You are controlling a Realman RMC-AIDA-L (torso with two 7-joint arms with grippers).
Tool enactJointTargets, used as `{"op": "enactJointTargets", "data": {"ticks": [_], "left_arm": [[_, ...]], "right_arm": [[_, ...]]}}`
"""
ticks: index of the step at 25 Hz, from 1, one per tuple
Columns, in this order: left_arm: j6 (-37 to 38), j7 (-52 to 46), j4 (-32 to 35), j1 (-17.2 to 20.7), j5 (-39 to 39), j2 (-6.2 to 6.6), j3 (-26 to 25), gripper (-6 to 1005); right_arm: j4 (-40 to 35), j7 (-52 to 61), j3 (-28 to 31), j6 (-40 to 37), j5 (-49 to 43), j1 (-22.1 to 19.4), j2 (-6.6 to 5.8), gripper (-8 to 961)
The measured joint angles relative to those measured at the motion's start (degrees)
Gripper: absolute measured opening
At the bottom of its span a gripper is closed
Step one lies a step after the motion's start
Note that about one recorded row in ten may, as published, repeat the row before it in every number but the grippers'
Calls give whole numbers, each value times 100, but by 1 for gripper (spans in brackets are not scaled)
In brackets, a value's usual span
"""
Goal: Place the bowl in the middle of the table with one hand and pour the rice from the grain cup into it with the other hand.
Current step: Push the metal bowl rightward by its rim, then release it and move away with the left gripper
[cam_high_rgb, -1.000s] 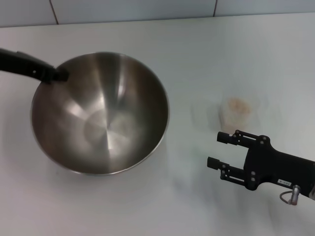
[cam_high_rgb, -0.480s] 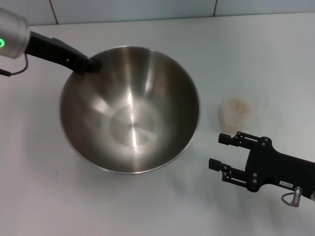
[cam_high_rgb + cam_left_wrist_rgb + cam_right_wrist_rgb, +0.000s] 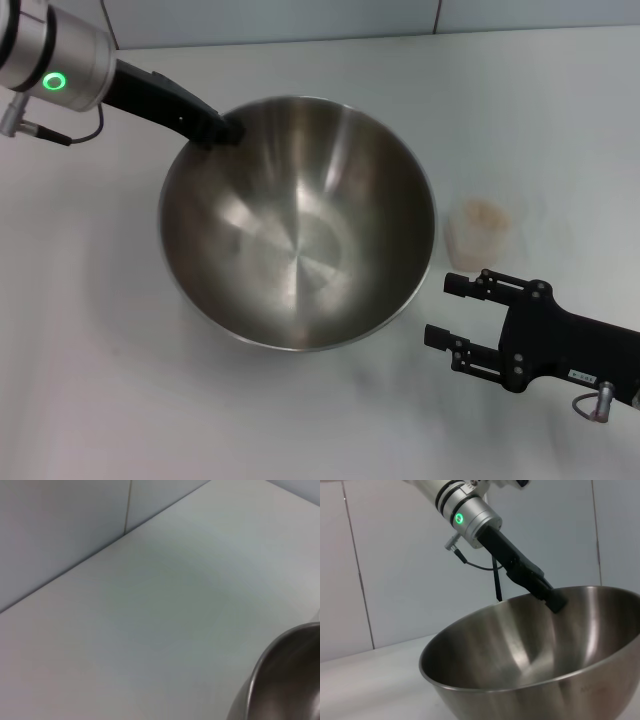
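Observation:
The steel bowl (image 3: 300, 230) is near the middle of the white table (image 3: 520, 100), with nothing inside it. My left gripper (image 3: 228, 130) is shut on its far left rim. The right wrist view shows the bowl (image 3: 535, 665) from the side, tilted, with the left gripper (image 3: 554, 601) pinching its rim. A part of the bowl (image 3: 285, 680) shows in the left wrist view. The clear grain cup (image 3: 480, 232) stands upright just right of the bowl, with pale rice (image 3: 484, 212) in it. My right gripper (image 3: 438, 308) is open, just in front of the cup, not touching it.
A pale tiled wall (image 3: 270, 18) runs along the far edge of the table. Bare tabletop lies left of the bowl and in front of it.
My left arm has carried the bowl to the right, from the left side toward the middle, until its rim came close to the grain cup. The right gripper has hardly moved.

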Motion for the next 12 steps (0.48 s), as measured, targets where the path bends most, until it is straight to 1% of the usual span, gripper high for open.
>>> {"op": "enactJointTargets", "data": {"ticks": [4, 9, 10, 12], "left_arm": [[-135, 44, -253, -126, -2, 2, 16, 36], [-156, 47, -285, -140, -2, 4, 25, 36], [-306, 53, -448, -201, 3, 6, 113, 36], [-306, 53, -448, -201, 3, 6, 113, 36]], "right_arm": [[0, 0, 0, 0, 0, 2, 0, 657], [1, 0, -1, 0, 0, 12, 0, 657], [1, 0, -6, 0, 0, 16, 0, 657], [1, 0, -8, 0, 0, 17, 0, 657]]}}
